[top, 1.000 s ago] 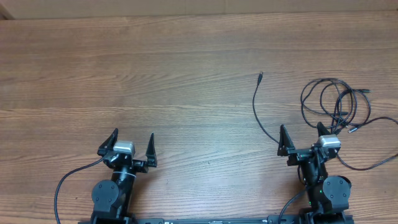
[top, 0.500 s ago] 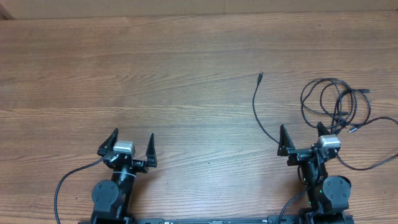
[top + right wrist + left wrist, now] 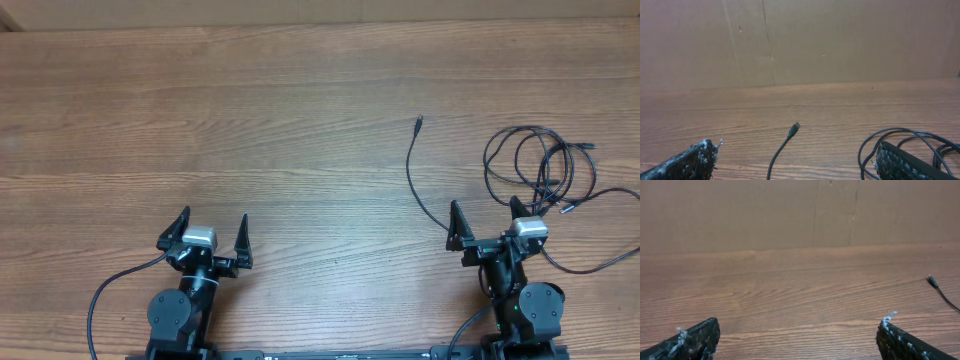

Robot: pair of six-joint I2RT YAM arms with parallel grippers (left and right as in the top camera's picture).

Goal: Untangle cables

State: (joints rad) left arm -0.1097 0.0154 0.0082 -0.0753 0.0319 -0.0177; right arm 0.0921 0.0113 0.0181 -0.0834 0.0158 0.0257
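Well, we are at the very start of the job. Our cables lie on the right side of the tabletop, in a loose heap of black loops that cross over each other. The heap sits just past our right pincer, a bit to its right. One long cord runs from beside that pincer away from us, bending slightly left. It ends in a small plug that lies alone on the wood.

Our right pincer is spread wide and holds nothing. Our left pincer is spread wide too, with nothing in it. It sits on the near left, well apart from the cables.

We think no cord is pulled free yet. Next, we think the right pincer needs to reach forward, come down over one cord and pinch it. The cord is thin, so the pincer must close low, right at the wood. The left pincer would have to go far to the right to help.
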